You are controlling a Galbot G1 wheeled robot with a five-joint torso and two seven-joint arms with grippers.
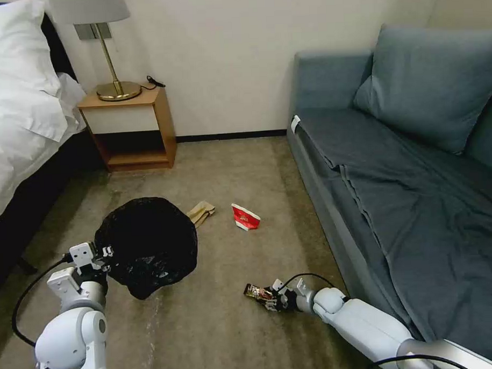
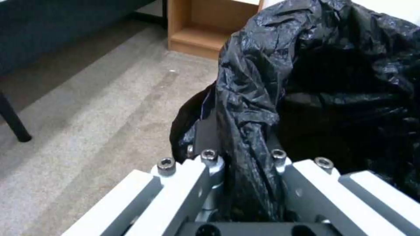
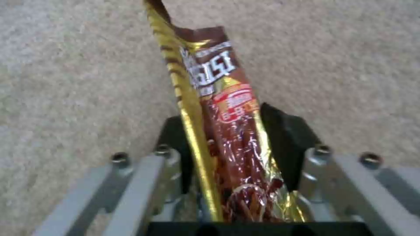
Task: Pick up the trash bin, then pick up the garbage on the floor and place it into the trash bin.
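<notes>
Above carpet, right gripper (image 3: 238, 147) closes around snack wrapper (image 3: 219, 108) (left gripper (image 2: 245, 157) grips trash bin (image 1: 147, 244)).

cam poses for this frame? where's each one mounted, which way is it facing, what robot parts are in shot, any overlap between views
Head: on the head, facing forward and down over the carpet; both arms show, left gripper on the trash bin, right gripper on the snack wrapper.
Left wrist: looks along its own fingers at the bin's black bag and nightstand.
Right wrist: looks along its fingers at the wrapper.
Shared: bin and nightstand, head and left wrist.
</notes>
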